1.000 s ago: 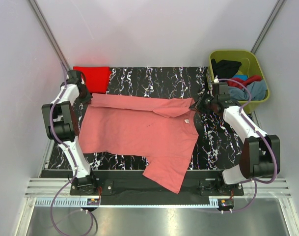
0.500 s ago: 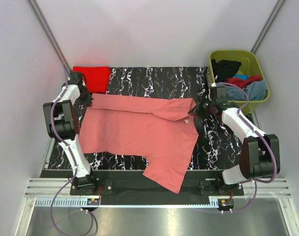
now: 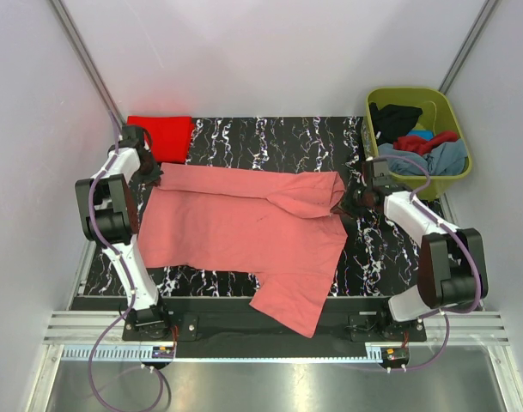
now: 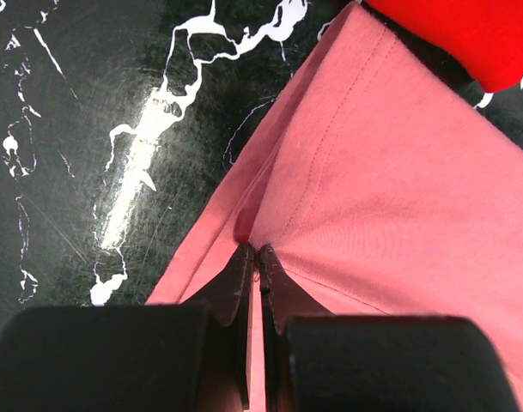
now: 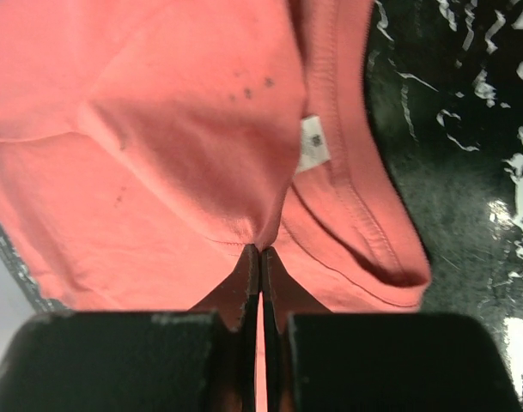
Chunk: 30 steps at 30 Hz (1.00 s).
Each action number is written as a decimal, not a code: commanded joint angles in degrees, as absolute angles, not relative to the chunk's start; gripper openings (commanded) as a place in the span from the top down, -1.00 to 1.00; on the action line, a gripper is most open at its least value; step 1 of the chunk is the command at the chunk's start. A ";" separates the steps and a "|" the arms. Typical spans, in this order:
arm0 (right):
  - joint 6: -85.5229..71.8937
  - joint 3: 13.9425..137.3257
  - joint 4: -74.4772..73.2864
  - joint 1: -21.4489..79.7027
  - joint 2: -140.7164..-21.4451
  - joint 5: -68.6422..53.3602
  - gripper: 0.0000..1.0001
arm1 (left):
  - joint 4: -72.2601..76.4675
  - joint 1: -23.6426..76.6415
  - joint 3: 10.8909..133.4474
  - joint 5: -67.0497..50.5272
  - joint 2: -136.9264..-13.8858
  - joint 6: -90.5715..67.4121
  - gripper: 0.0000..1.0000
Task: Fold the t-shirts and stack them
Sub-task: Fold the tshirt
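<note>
While both pincers are shut on cloth, the salmon pink t-shirt (image 3: 244, 227) lies spread flat across the middle of the black marbled surface (image 3: 270, 137). Its long axis runs left to right. The hem end is at the left and the neck end points right, toward the tub (image 3: 404, 90). One sleeve (image 3: 287, 305) reaches toward the near edge and hangs over it. Along the far edge near the neck the cloth is doubled into a loose fold.

Left arm (image 3: 115, 206): rises from its base along the left edge, with the forearm reaching to the far-left corner of the shirt. The left pincer (image 4: 254, 251) is pressed together, pinching the shirt's side edge low against the surface.

Right arm (image 3: 424, 223): elbow out to the right, forearm angled in toward the shirt's right end. The right pincer (image 5: 259, 251) is pressed together on a bunched pinch of cloth just beside the collar (image 5: 355, 197). A small white label (image 5: 311, 142) shows inside the neck.

A bright red t-shirt (image 3: 162, 136) sits folded at the far-left corner of the surface, just beyond the left pincer and apart from the pink one.

The olive-green tub stands off the far-right corner, holding a heap of black, dark red and grey-blue cloth.
</note>
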State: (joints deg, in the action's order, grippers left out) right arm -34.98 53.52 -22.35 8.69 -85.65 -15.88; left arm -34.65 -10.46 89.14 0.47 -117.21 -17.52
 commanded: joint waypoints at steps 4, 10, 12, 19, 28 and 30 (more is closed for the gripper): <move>-34.63 50.81 -25.40 9.58 -85.70 -13.62 0.83 | -35.42 -11.07 87.98 5.71 -115.14 -18.72 0.73; -27.70 59.04 -32.24 10.02 -85.52 -11.78 0.11 | -36.91 -11.16 86.32 5.71 -110.40 -22.32 0.17; -22.97 63.09 -33.31 10.02 -87.87 -8.54 -0.03 | -37.09 -11.08 85.96 5.54 -108.46 -23.11 0.11; -20.92 81.88 -33.93 10.02 -102.81 -4.92 -0.12 | -35.69 -10.02 86.13 -2.80 -107.31 -25.40 0.19; -18.46 95.62 -34.19 9.93 -117.94 2.63 -0.22 | -31.20 -9.23 91.23 -14.15 -117.76 -27.07 0.43; -18.63 97.37 -34.02 9.84 -119.96 3.08 -0.18 | -31.11 -9.32 92.02 -13.89 -118.47 -27.25 0.44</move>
State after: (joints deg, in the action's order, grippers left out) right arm -20.21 92.60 -33.50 9.65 -118.85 -0.86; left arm -33.12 -9.19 88.82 -10.46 -117.45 -26.15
